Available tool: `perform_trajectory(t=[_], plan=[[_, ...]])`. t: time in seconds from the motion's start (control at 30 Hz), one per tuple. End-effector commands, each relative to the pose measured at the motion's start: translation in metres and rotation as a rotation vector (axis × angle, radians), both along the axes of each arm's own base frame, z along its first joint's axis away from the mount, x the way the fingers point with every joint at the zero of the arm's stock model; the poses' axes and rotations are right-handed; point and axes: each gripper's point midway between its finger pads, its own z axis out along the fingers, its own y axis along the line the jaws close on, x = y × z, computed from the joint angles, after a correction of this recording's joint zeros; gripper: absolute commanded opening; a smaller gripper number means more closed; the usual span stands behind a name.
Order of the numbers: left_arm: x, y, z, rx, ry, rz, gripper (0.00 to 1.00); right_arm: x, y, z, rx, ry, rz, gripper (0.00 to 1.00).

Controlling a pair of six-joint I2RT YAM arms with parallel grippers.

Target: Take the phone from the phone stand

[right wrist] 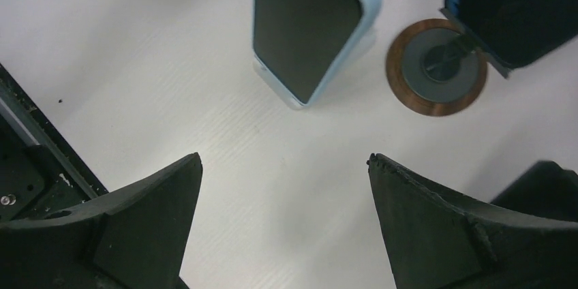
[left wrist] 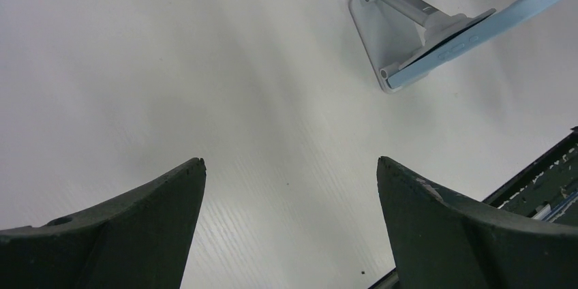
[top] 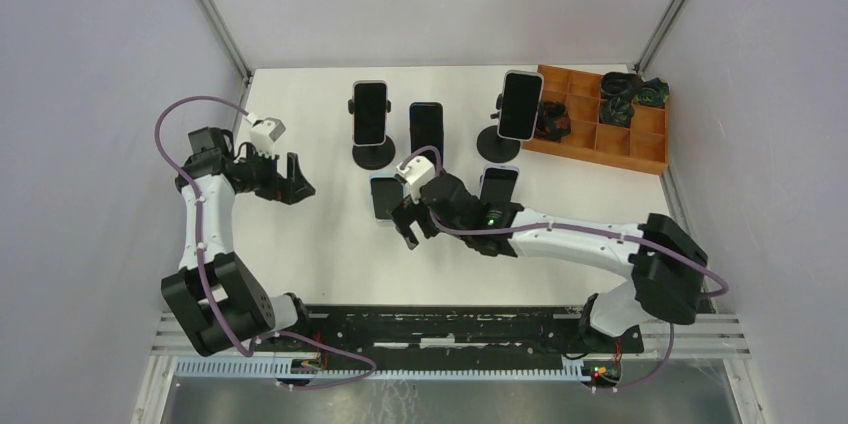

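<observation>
1. My right gripper (right wrist: pixel 284 158) is hovering just on the near side of the blue phone (right wrist: pixel 307 26). Its fingers are spread wide and are gripping nothing.
2. The blue phone is sitting on its white stand (left wrist: pixel 382 26), leaning back with the dark screen facing my arms. I am reading this as the approach step, since the grasp is not yet made and the phone is not yet off the stand.
3. For the next move I am planning to ease the right fingers forward until they straddle the blue phone's long edges. Then I close and lift up and away from the stand's lip. I am judging the stand to be light, so a sideways pull may drag it along.
4. My left gripper (left wrist: pixel 291 160) is waiting well to the left of the blue phone. It is also spread open and empty, with its camera looking at the phone edge-on. It could pin the stand down if needed.
5. Beyond the blue phone, a dark phone (top: pixel 426 127) is standing on a wood-ringed base (right wrist: pixel 436 67). Two more phones are standing farther back, one to the left (top: pixel 370 112) and one to the right (top: pixel 520 104).
6. Far right of the blue phone, a wooden tray (top: pixel 583 132) is holding dark lumps (top: pixel 618 84) in several compartments. I cannot tell what they are, and the other compartments are showing bare wood.
</observation>
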Motion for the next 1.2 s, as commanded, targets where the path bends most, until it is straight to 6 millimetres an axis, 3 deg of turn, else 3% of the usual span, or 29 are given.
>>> perform_trajectory(t=[0.0, 0.13, 0.33, 0.47, 0.6, 0.8, 0.93, 1.17], plan=[[0.000, -0.006, 0.024, -0.004, -0.077, -0.058, 1.00, 0.004, 0.044, 0.014, 0.079, -0.014, 0.115, 0.98], [-0.004, -0.012, 0.025, -0.037, -0.073, -0.077, 1.00, 0.017, 0.053, -0.007, 0.105, 0.042, 0.141, 0.98], [-0.008, -0.017, 0.022, -0.068, -0.056, -0.090, 1.00, 0.040, 0.045, -0.037, 0.149, 0.090, 0.126, 0.98], [-0.013, -0.023, 0.029, -0.086, -0.059, -0.130, 1.00, 0.045, 0.056, -0.050, 0.189, 0.087, 0.187, 0.97], [-0.021, -0.029, 0.029, -0.100, -0.054, -0.167, 1.00, 0.056, 0.063, -0.067, 0.256, 0.146, 0.217, 0.88], [-0.035, -0.033, 0.031, -0.078, -0.047, -0.236, 1.00, 0.070, 0.075, -0.068, 0.279, 0.121, 0.241, 0.81], [-0.041, -0.035, 0.033, -0.074, -0.041, -0.262, 1.00, 0.070, 0.085, -0.068, 0.315, 0.125, 0.273, 0.72], [-0.048, -0.038, 0.029, -0.077, -0.031, -0.292, 1.00, 0.060, 0.089, -0.062, 0.386, 0.123, 0.318, 0.42]])
